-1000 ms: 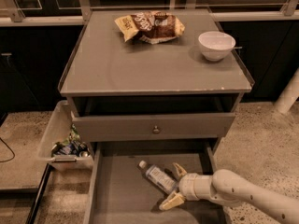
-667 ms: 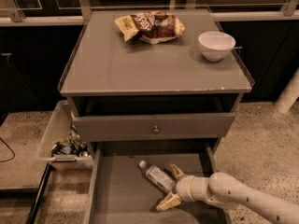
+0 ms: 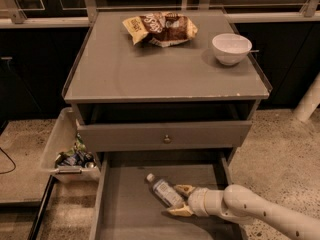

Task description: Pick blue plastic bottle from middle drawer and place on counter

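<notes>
Well left of the gripper (image 3: 173,200) and a little higher, out past the left wall of the pulled-out drawer (image 3: 122,209): a clear plastic bin (image 3: 59,146) with cans inside. Under the gripper and stretching away to its left: the drawer's bare grey bottom, with a thin side wall along the left edge. High above and slightly left, at the back of the counter (image 3: 150,74): a crumpled brown-and-yellow snack bag (image 3: 161,28).

Just left of the gripper, flat on the drawer bottom: the pale-blue bottle (image 3: 162,190), lying slantwise. White cap (image 3: 149,177) up-left, away from the fingers, base end pointing down-right into the gap between them.

Gripper low inside the drawer, toward its right side, fingers about half open. One yellowish fingertip (image 3: 181,188) above the bottle's base, the other below it; contact with the bottle impossible to tell.

Directly above the gripper: the closed drawer front (image 3: 210,134) with a small round knob (image 3: 166,139). Far above and to the right, on the counter: a white bowl (image 3: 231,48). Trailing right and down from the gripper: the white arm (image 3: 260,211), toward the bottom right corner.
</notes>
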Robot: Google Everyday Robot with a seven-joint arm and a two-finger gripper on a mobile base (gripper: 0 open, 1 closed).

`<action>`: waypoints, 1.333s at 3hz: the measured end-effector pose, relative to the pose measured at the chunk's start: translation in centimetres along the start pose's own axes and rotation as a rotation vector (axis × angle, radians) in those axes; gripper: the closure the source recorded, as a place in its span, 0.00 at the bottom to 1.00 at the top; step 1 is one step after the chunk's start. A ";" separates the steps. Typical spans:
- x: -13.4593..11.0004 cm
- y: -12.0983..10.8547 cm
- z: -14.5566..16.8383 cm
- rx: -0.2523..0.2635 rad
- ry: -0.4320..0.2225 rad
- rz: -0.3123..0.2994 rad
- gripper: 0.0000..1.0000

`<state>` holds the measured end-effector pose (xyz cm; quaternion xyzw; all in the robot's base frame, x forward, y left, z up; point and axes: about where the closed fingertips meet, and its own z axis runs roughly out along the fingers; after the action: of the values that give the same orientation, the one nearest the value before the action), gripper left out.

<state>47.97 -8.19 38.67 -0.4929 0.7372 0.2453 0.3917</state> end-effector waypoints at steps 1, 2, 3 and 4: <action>0.0 0.0 0.0 0.000 0.000 0.000 0.66; 0.0 0.0 0.0 0.000 0.000 0.000 0.89; 0.0 0.0 0.0 0.000 0.000 0.000 1.00; 0.2 0.3 -0.3 -0.011 0.015 0.007 1.00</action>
<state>47.57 -8.40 38.72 -0.4943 0.7406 0.2469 0.3824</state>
